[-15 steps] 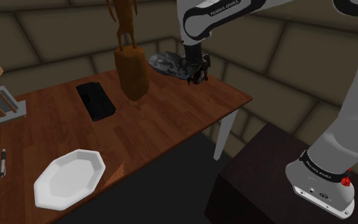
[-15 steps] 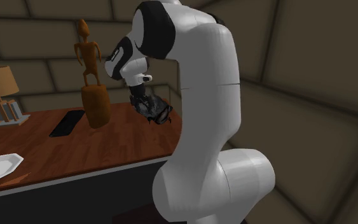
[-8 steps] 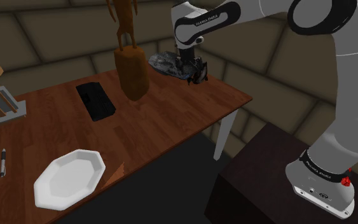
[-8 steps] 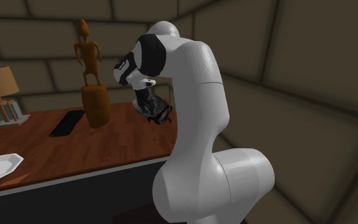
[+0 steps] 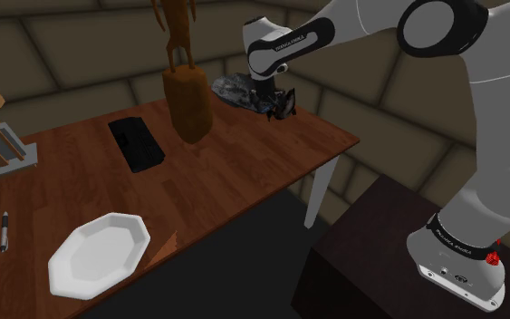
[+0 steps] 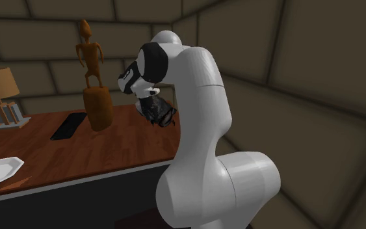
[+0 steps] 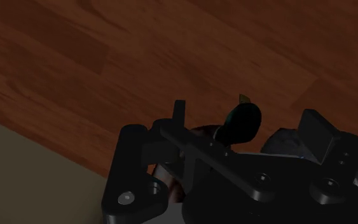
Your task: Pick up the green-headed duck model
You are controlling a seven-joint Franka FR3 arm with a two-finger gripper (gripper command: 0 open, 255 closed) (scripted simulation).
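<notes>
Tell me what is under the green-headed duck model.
Under the dark-bodied, green-headed duck model shows the reddish-brown wooden table, near its far edge. The black gripper covers part of the duck, so whether it rests on the wood cannot be seen.

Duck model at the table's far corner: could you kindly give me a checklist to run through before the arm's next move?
1. Gripper at the duck model: ok, it sits over the duck's head end.
2. Secure hold on the duck: cannot tell.
3. Duck off the table: not ok, it appears to rest on the wood.
4. Room beside the wooden figurine: ok, it stands apart, toward the shoulder view's left.
5. Black slab and white plate away from the duck: ok.
</notes>
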